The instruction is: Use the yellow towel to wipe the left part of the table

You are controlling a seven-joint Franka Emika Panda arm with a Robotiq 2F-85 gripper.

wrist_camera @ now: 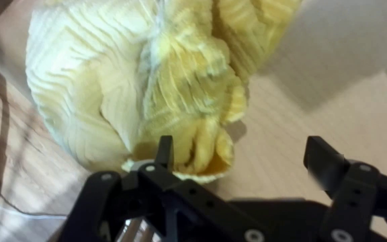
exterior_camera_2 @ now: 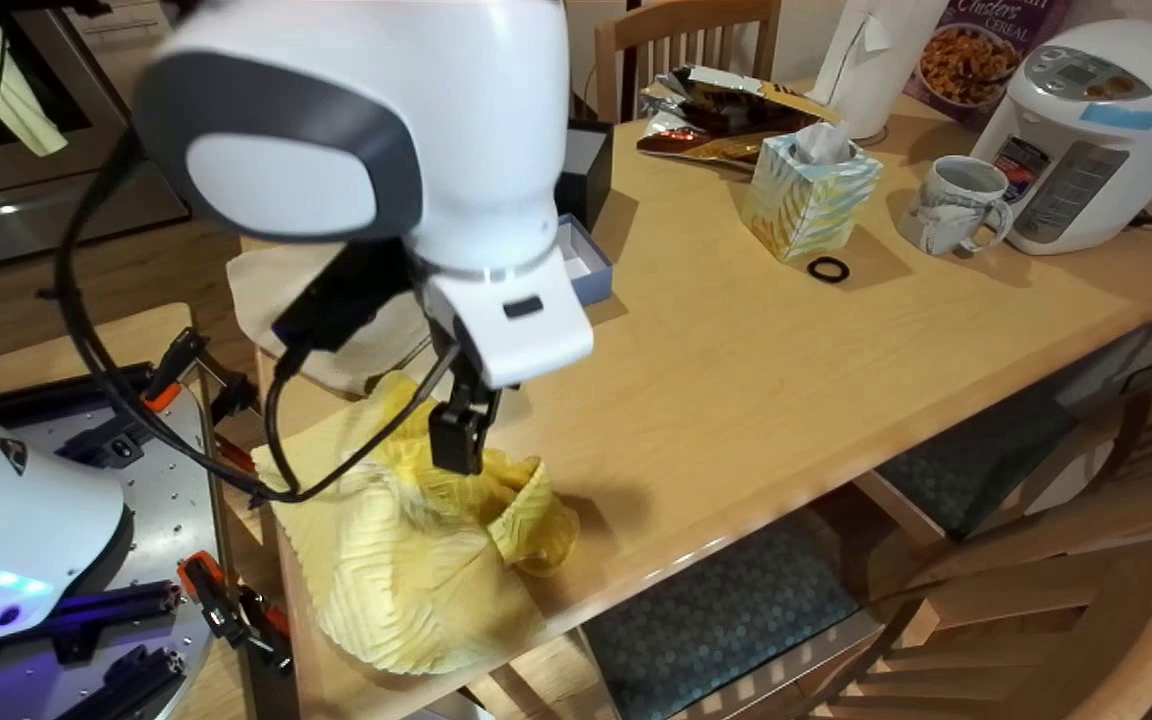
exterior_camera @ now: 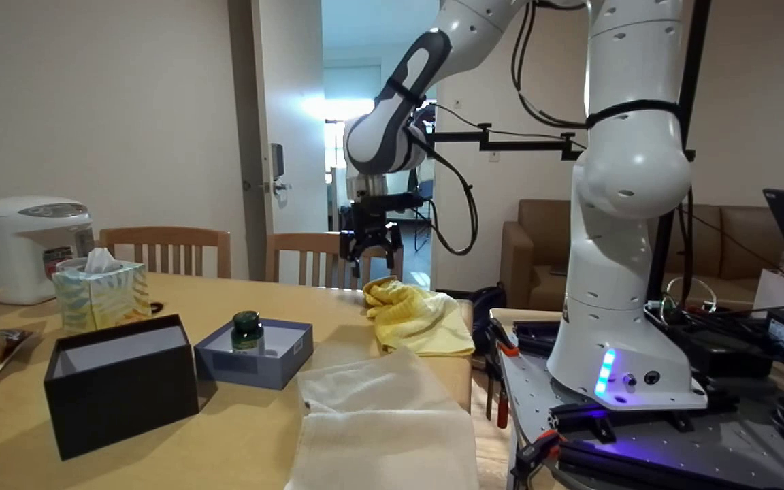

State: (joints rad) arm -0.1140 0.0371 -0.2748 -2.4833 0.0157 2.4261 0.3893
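The yellow towel (exterior_camera: 416, 318) lies crumpled at the table's end closest to the robot base, its folds bunched on one side and a flatter, paler part spread beside them. Wood-topped, the table (exterior_camera_2: 736, 380) stretches away from it. My gripper (exterior_camera: 373, 261) hangs pointing down just above the bunched folds, with a small gap between fingertips and cloth in that exterior view. In the wrist view the gripper (wrist_camera: 240, 143) has its jaws spread wide with nothing held. One finger (wrist_camera: 165, 151) overlaps the towel (wrist_camera: 190, 77) in the picture; the opposite finger is over bare wood.
A pale cream cloth (exterior_camera: 392, 429) lies beside the towel. Farther along stand a black box (exterior_camera: 123, 401), a blue box (exterior_camera: 256, 371) with a green jar (exterior_camera: 248, 330) in it, a tissue box (exterior_camera_2: 806, 205), a mug (exterior_camera_2: 951, 205) and a white water boiler (exterior_camera_2: 1101, 130). Chairs line the table.
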